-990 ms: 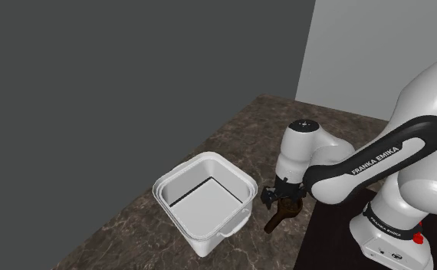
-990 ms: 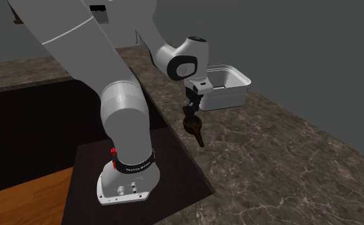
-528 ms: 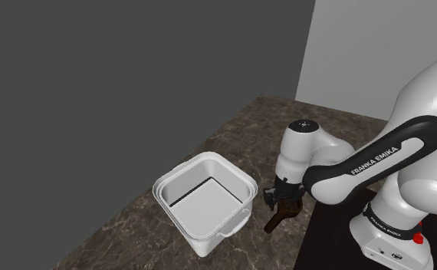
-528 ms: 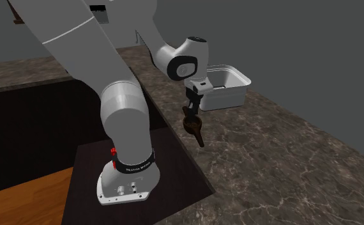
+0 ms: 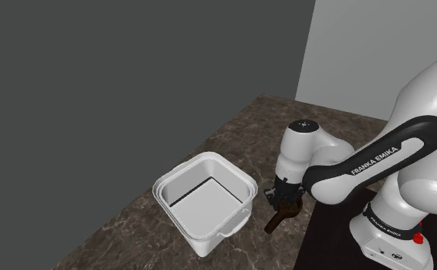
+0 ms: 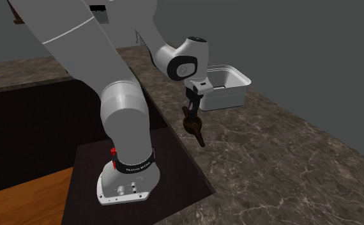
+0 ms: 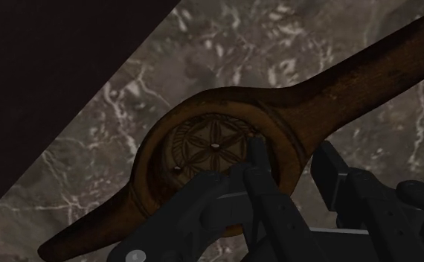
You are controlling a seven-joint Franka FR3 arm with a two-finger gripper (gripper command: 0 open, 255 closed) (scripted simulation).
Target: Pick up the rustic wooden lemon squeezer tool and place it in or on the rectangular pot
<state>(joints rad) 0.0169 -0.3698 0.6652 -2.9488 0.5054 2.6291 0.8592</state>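
**Shoulder view, left to right.** One white rectangular pot point(image 5: 205, 201) is seen standing upright on the dark marbled counter point(image 5: 248, 126). Just beside it, and apart from its wall, one brown wooden squeezer point(image 5: 274, 223) is held tilted under the hand point(image 5: 286, 205). One white arm point(image 5: 340, 172) and its dark stand point(image 5: 328, 242) are seen at the right.

**Second exterior view, left to right.** A strip of wooden floor point(image 6: 21, 192) is followed by the stand and the arm. The squeezer point(image 6: 194, 128) is shown slanting down beneath the hand point(image 6: 191, 110). The pot point(image 6: 232, 89) is set behind them on the counter, near but not touching.

**Wrist view.** The squeezer point(image 7: 203, 145) is shown with one round carved head and two handles running out to opposite sides. The rim of that head is pinched by the hand point(image 7: 290, 155): one finger point(image 7: 257, 160) is set inside the cup and the other outside it. Whether the lower handle tip touches the counter cannot be told.
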